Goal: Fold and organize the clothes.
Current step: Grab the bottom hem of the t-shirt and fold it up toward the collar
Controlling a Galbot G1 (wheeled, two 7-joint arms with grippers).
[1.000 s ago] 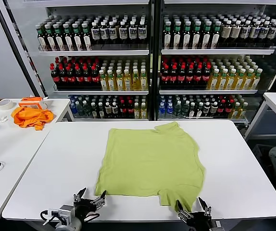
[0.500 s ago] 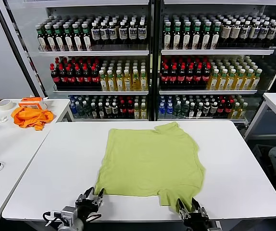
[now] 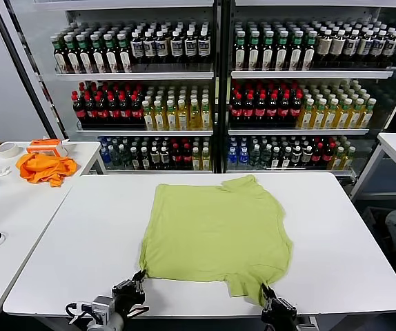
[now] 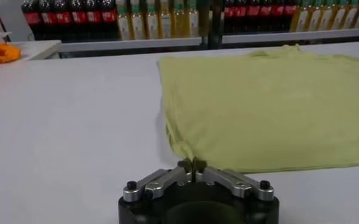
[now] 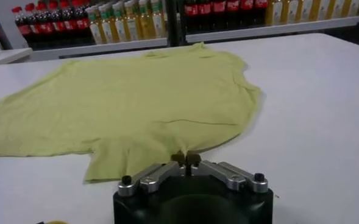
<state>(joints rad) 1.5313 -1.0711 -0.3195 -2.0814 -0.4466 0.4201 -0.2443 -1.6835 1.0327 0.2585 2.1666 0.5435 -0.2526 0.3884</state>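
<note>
While the light yellow-green T-shirt [image 3: 215, 231] lay spread flat across the middle of the white table [image 3: 81, 241], its soft cotton showed a fine matte weave and only shallow wrinkles, with one short sleeve pointing toward the far edge and the neck end to the right. Its near edge sat close to my side of the table, uneven in outline, with a small flap hanging lower at my right.

My left gripper [image 4: 191, 164] was closed tight on the shirt's near left corner, where the cloth bunched into a small pinched fold between my black fingertips. My right gripper [image 5: 185, 158] was likewise fully closed, its tips meeting on the near edge of the shirt beside the lower flap. Both sat low at the table's near edge, well apart from each other, metal linkages splayed behind the tips.

Off to my left, on a separate white table [image 3: 5, 207], a crumpled bright orange cloth [image 3: 44, 167] lay in a loose heap, with a roll of tape [image 3: 7, 149] near it. Beyond the table stood glass-fronted shelves [image 3: 215, 72] packed with upright bottles [image 3: 267, 103] in tidy rows, dark, red-labelled and yellow.
</note>
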